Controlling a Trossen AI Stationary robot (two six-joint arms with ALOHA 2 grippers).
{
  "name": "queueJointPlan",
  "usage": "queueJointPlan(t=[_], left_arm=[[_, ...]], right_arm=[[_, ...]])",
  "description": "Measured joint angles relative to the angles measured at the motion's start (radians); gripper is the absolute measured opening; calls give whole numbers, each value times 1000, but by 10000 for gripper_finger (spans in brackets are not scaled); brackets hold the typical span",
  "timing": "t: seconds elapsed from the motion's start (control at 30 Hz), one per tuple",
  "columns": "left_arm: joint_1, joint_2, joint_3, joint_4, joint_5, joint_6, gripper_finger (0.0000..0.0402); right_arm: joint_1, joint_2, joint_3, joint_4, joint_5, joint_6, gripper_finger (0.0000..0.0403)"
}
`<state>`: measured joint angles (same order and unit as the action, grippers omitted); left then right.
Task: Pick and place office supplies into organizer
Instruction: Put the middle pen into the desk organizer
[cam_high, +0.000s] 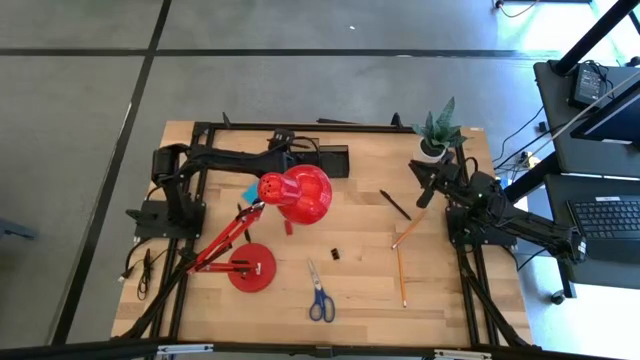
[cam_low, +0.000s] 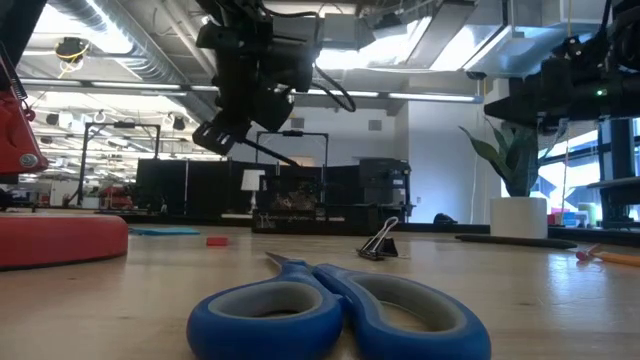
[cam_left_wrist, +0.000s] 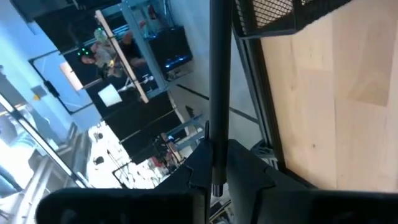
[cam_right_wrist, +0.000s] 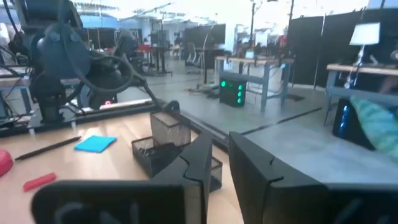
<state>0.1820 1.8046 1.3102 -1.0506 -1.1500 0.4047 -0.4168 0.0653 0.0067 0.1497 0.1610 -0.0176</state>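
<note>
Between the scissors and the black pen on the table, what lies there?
In the high view, a small black binder clip lies between the scissors and the black pen; otherwise bare wood.

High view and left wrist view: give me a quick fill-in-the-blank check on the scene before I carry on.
1. The left gripper is shut on a slim black ___.
2. The scissors lying on the table have ___ handles.
3. The potted plant stands next to the ___ arm's base.
4. The organizer has walls of black ___.

Missing words: pen; blue; right; mesh.
</note>
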Motion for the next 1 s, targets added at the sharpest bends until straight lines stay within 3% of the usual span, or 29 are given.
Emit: queueJointPlan(t=[0.47,1.0], left_arm=[[72,0,0,191,9,313,30],[110,46,0,221,143,342,31]], right_arm=[[0,0,0,-22,6,-15,59],[0,0,0,-23,6,-17,59]])
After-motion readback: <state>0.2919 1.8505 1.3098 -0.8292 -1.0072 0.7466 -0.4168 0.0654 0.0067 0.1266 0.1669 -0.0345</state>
